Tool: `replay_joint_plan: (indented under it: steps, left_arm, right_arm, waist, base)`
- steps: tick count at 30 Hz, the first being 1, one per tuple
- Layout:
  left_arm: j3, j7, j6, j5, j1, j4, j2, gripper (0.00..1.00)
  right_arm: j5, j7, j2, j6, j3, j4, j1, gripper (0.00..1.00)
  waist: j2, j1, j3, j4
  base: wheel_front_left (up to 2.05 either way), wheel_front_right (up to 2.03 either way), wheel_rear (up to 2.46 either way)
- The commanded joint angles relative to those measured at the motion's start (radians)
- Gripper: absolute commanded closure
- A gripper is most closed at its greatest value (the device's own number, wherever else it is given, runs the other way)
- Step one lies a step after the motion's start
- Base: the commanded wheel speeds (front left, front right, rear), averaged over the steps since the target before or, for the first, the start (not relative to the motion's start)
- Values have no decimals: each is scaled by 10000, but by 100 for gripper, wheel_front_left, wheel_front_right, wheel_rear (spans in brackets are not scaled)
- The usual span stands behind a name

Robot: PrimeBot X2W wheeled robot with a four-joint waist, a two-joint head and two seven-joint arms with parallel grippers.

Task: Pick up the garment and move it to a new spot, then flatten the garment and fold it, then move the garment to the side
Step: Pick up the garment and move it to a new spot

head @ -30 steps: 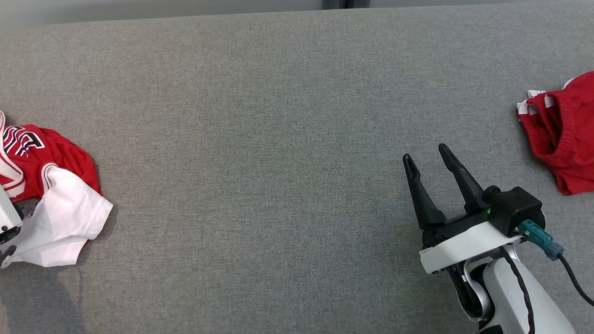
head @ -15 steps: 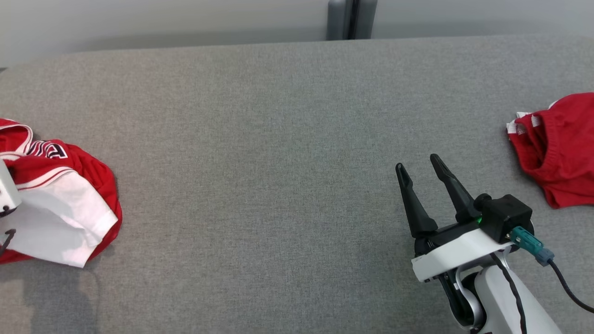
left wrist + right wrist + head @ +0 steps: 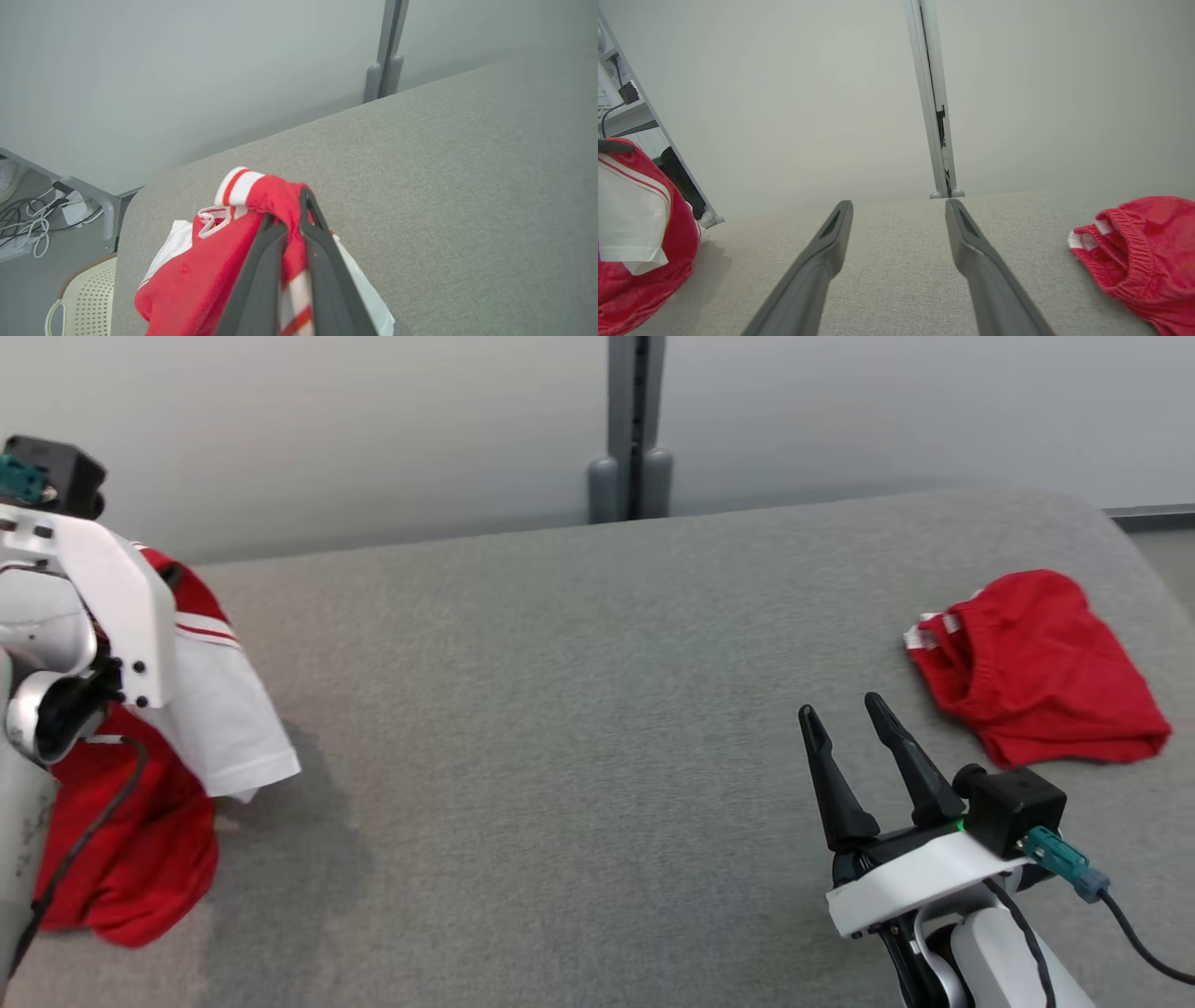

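Hovering nearest in the head view, the right gripper has its jaws wide apart with nothing between them, fingers pointing across the grey table. At the left edge the left gripper is pinched almost closed on a bunched fold of the red and white jersey — its wrist view shows red cloth and a striped band squeezed between the two dark fingers. The jersey hangs from that grip near the table's left end, a white sleeve drooping beside the arm; whether its lower hem is clear of the table I cannot tell. Farther right lie crumpled red shorts, and beyond the table a grey post rises against the wall. This looks like the first step — pick up and carry. Next, the jersey wants bringing over the bare middle and setting down within reach of both grippers, ready for flattening
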Motion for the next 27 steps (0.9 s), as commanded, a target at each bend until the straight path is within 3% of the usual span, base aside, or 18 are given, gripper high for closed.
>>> replay_joint_plan:
  steps: [1, 6, 17, 22, 27]
  left_arm:
    - [-61, 32, -4, -45, 142, -104, 11, 100]
    - [-591, 136, -5, -250, -265, -1123, -302, 100]
    - [-359, -1014, 208, -968, -1525, -2465, -1999, 100]
    - [-41, -1723, 383, -1255, -1027, -2722, -2320, 100]
    - [379, -2293, 637, -1528, 304, -2666, -2134, 100]
  right_arm:
    - [7, -49, -18, 2, -37, 10, 112, 0]
    - [-35, -49, -13, 2, -309, 30, 159, 0]
    - [-289, -47, -3, 2, -1039, -81, 221, 0]
    - [-387, -47, -26, 2, -1515, -134, 316, 0]
    - [-434, -49, -63, 2, -1560, -40, 385, 0]
  waist:
    - [0, 0, -365, -399]
    - [0, 0, -651, -955]
    - [0, 0, -667, -1548]
    - [0, 0, -597, -1415]
    - [0, 0, -533, -1160]
  base:
    - [0, 0, 0]
    - [0, 0, 0]
    - [0, 0, 0]
    - [0, 0, 0]
    - [0, 0, 0]
